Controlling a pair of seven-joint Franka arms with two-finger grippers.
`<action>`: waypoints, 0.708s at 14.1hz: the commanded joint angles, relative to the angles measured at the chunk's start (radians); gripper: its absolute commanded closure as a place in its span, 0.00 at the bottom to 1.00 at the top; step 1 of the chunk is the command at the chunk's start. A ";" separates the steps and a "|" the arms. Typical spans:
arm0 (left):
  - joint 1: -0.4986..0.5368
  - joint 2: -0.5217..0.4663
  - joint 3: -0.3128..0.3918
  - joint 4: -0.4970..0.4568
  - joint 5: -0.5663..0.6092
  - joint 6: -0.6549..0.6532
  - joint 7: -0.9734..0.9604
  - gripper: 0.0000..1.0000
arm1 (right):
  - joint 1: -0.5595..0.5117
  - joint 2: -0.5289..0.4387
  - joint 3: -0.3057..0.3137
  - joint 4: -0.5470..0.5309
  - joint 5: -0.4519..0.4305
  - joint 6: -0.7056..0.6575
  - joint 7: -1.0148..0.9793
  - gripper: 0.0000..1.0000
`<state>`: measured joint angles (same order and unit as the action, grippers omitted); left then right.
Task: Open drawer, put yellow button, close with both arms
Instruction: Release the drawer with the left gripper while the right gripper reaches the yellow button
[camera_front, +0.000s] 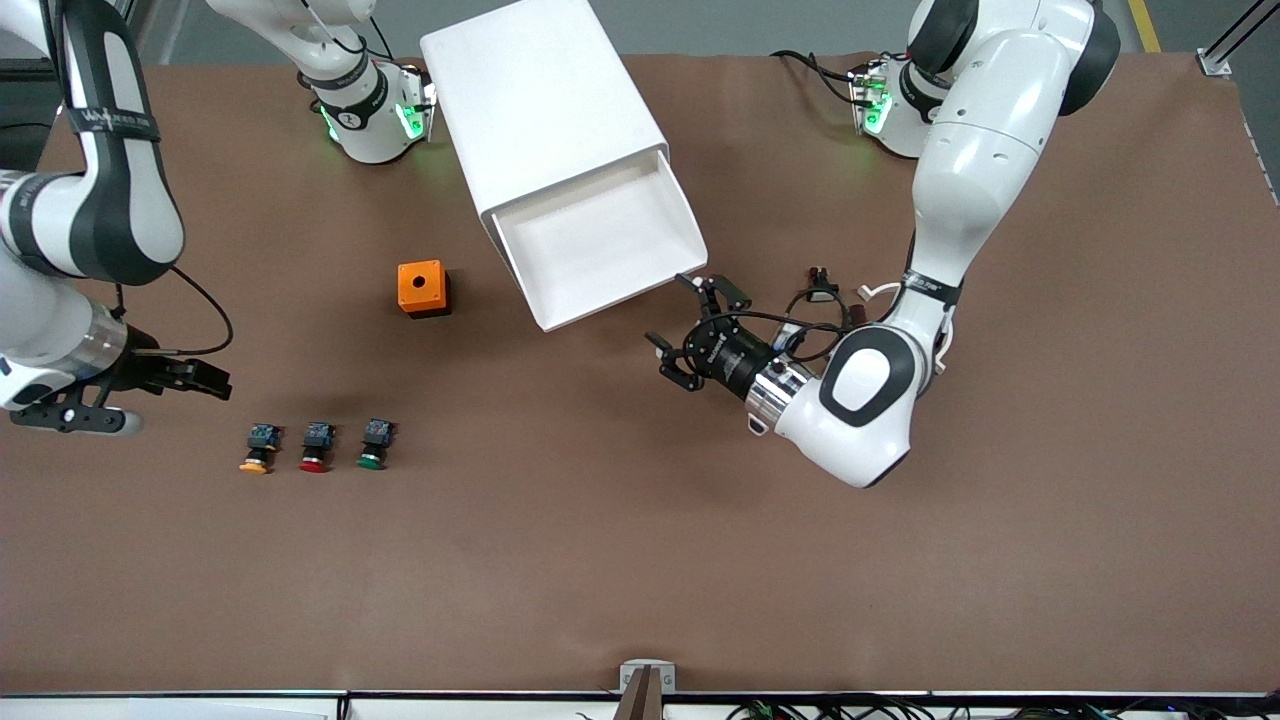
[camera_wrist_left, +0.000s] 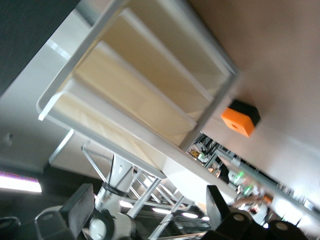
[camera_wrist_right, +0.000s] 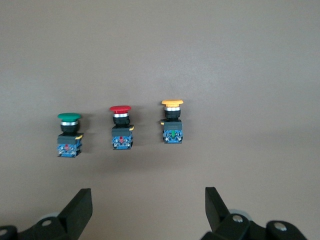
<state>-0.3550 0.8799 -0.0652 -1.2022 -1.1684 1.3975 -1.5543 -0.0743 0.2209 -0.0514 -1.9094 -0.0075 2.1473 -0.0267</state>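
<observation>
The white cabinet lies at the middle of the table with its top drawer pulled open and nothing in it. The drawer also shows in the left wrist view. My left gripper is open and empty, just off the drawer's front corner at the left arm's end. The yellow button lies on the table, at the right arm's end of a row of three buttons. My right gripper is open and empty, above the table beside that row. The right wrist view shows the yellow button ahead of its open fingers.
A red button and a green button lie beside the yellow one. An orange box with a round hole stands between the buttons and the cabinet. Loose cables hang by the left arm.
</observation>
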 joint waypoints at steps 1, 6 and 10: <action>-0.028 -0.025 0.047 0.036 0.064 0.008 0.195 0.01 | -0.032 0.001 0.015 -0.074 -0.012 0.103 -0.007 0.00; -0.041 -0.122 0.054 0.036 0.281 0.185 0.440 0.01 | -0.047 0.092 0.015 -0.082 -0.012 0.213 -0.007 0.00; -0.056 -0.180 0.057 0.035 0.461 0.254 0.525 0.01 | -0.064 0.167 0.015 -0.080 -0.011 0.298 -0.007 0.00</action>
<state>-0.3891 0.7418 -0.0291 -1.1491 -0.7837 1.6212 -1.0715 -0.1155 0.3628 -0.0518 -1.9885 -0.0075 2.4119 -0.0275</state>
